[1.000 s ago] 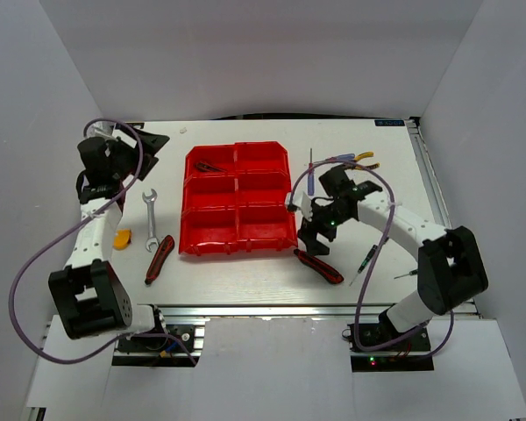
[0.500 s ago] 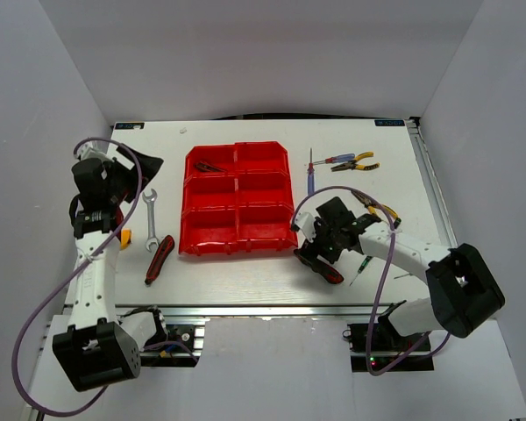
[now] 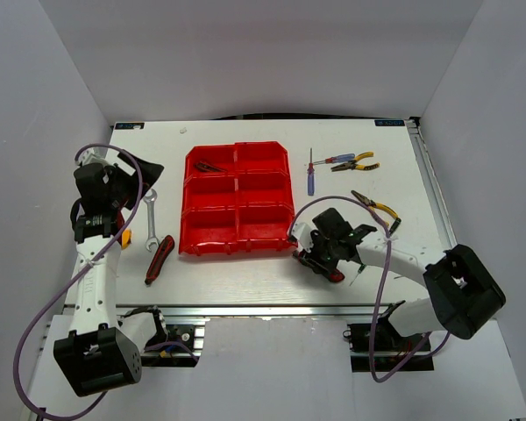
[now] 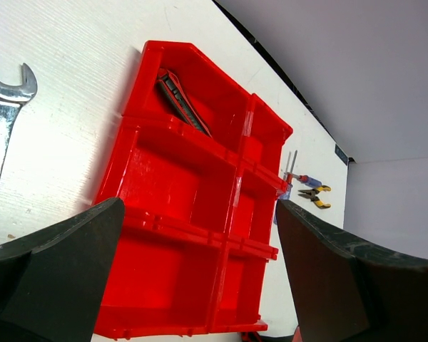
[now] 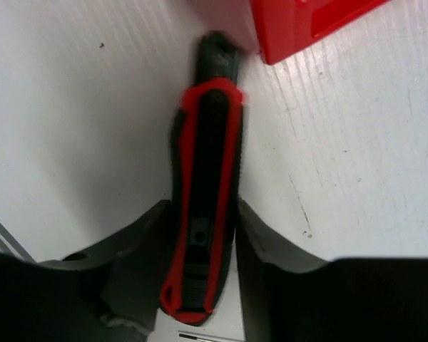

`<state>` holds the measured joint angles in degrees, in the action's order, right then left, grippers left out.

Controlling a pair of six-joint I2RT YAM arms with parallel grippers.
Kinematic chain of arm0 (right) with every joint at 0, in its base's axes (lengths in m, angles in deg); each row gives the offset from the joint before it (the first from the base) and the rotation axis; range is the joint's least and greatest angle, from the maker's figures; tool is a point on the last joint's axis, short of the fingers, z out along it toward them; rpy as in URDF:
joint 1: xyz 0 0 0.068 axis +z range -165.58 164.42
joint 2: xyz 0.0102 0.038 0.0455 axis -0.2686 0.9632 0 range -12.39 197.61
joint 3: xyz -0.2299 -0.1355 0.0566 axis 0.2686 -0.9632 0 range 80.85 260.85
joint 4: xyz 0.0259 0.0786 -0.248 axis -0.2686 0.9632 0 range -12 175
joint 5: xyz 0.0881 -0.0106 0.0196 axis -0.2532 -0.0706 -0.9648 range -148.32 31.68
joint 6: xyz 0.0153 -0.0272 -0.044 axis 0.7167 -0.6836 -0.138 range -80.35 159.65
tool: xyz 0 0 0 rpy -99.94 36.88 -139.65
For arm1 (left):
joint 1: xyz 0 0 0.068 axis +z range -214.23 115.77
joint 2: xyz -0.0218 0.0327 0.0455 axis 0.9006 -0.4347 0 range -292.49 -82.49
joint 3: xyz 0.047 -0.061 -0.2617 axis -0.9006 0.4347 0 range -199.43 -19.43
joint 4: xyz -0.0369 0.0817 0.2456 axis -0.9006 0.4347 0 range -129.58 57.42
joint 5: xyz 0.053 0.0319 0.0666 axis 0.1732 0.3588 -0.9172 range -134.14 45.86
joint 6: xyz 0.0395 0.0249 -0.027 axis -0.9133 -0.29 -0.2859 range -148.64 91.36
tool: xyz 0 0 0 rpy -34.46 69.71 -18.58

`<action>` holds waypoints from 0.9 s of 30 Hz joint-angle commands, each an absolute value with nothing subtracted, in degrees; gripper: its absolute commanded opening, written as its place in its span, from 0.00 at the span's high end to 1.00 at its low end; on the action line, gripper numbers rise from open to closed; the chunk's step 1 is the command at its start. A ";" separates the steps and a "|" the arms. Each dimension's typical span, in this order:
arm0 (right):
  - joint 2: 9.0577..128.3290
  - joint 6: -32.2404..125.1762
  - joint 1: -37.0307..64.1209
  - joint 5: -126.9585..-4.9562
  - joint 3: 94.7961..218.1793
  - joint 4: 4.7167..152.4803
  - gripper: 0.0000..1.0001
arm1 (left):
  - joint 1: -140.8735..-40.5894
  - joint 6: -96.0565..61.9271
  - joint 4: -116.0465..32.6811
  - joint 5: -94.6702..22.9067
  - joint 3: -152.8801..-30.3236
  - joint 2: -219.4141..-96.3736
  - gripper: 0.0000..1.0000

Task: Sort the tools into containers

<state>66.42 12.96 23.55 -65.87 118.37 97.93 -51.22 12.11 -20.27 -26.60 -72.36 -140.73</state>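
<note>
- Red-and-black handled tool (image 5: 205,206) lies flat on the white table (image 3: 245,263), just off the near right corner of the red bins (image 5: 307,21). Its dark tip points at that corner.
- Right gripper (image 5: 203,235) straddles the handle. In the right wrist view both fingers (image 5: 139,239) press against its flanks, so the jaws are clamped on it with the tool resting on the table.
- Judged from this, the step in hand is the pick of this tool, with the grasp made and the lift not yet begun.
- Next, I think, comes a straight lift that clears the bin wall, then a short carry over the near right compartment or another one. The hold sits toward one end of the handle, so the free end may droop.
- One dark tool (image 3: 209,166) already lies in the far left compartment.
- Left gripper (image 4: 198,214) hangs above the table's left side with its jaws spread wide, holding nothing.
- Near it lie the silver wrench (image 3: 150,219), a second red-black tool (image 3: 159,260) and an orange piece (image 3: 123,237).
- Unsorted on the right are yellow-handled pliers (image 3: 377,208) and a blue screwdriver (image 3: 310,180).
</note>
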 commanded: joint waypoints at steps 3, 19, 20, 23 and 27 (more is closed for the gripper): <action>64.09 6.53 24.14 -68.24 116.98 101.11 0.67 | -51.14 12.22 -20.68 -27.09 -71.20 -140.05 0.02; 66.53 -36.03 24.41 -95.31 140.66 121.60 0.96 | -51.14 9.33 -21.91 -27.01 -70.76 -141.38 0.02; 67.67 -35.32 24.41 -95.67 143.40 121.16 0.96 | -51.14 8.98 -21.74 -26.92 -70.85 -141.29 0.02; 75.29 -29.53 24.32 -98.04 155.79 118.96 0.97 | -51.14 7.39 -21.30 -26.92 -70.94 -141.02 0.02; 85.41 -15.75 24.41 -97.87 173.28 112.47 0.98 | -51.14 5.38 -20.24 -27.09 -71.72 -141.02 0.02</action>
